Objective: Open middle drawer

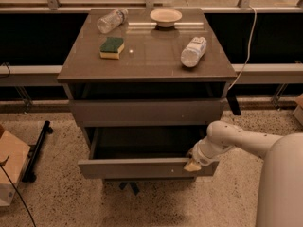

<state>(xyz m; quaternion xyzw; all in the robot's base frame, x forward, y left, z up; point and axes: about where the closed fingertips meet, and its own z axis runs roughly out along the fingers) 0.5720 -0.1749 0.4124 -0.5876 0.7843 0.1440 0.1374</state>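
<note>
The middle drawer (pixel 137 168) is a grey-brown flat panel without a handle. It stands pulled well out of the cabinet (pixel 147 65), and its dark inside shows behind the front panel. My gripper (pixel 191 165) sits at the right end of that panel's top edge, touching it, with its cream tip over the rim. My white arm (pixel 246 143) reaches in from the lower right. The drawer above (pixel 147 112) stands out only a little. Anything below the middle drawer is hidden by it.
On the cabinet top lie a green-and-yellow sponge (pixel 112 47), a plastic bottle (pixel 194 51), a second bottle (pixel 111 19) and a pale bowl (pixel 165 16). A cardboard box (pixel 9 174) and a black stand (pixel 35 150) are on the floor at the left. A cable (pixel 244 65) hangs at the right.
</note>
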